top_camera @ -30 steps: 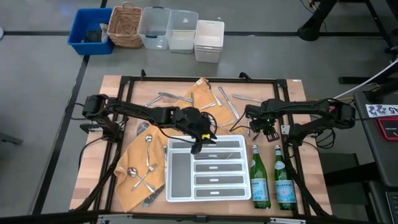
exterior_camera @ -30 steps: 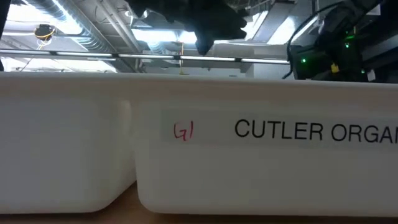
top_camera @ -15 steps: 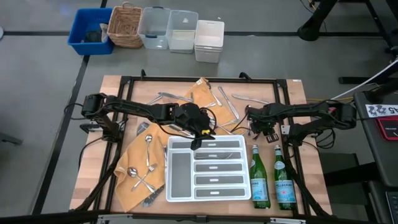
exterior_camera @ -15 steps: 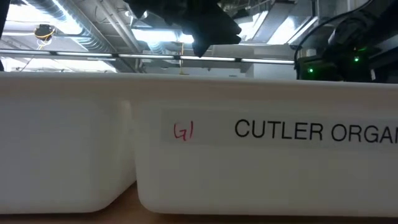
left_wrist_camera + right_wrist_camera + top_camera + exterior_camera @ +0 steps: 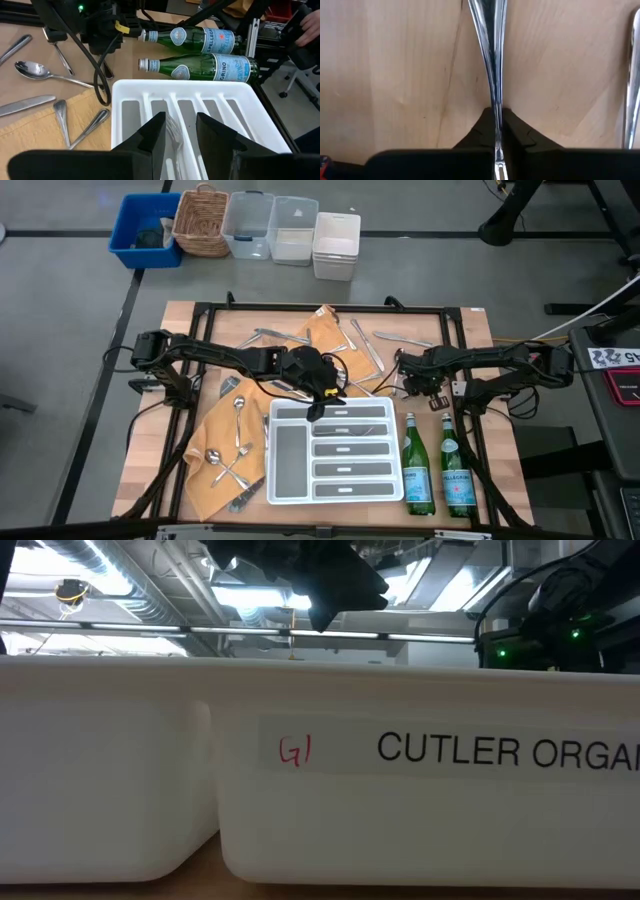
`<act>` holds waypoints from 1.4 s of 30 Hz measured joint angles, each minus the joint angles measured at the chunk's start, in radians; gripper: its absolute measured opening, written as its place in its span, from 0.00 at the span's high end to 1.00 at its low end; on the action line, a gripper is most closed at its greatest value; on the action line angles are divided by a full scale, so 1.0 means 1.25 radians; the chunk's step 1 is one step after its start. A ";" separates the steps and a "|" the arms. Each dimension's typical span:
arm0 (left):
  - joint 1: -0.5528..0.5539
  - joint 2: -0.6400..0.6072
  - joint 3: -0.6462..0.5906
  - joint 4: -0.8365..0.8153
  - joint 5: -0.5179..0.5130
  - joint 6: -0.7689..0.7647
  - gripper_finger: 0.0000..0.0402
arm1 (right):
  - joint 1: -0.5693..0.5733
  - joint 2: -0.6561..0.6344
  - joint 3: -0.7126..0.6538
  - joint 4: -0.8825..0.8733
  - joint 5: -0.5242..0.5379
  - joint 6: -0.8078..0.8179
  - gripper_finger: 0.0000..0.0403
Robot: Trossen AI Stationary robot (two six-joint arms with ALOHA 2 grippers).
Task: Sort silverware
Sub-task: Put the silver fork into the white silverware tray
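The right gripper (image 5: 496, 117) has its jaws clenched on a slim, stiff, slippery silverware handle (image 5: 491, 60) lying on the worktop (image 5: 390, 65), pinched mid-shaft, likely to pivot.

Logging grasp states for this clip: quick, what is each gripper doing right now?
Left gripper: open, holding nothing, over the white tray.
Right gripper: closed on the handle of a piece of silverware on the table.
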 joint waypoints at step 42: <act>-0.136 -0.268 -0.001 -0.936 -0.013 -0.535 0.76 | 0.177 0.015 0.426 0.161 -0.322 0.458 0.97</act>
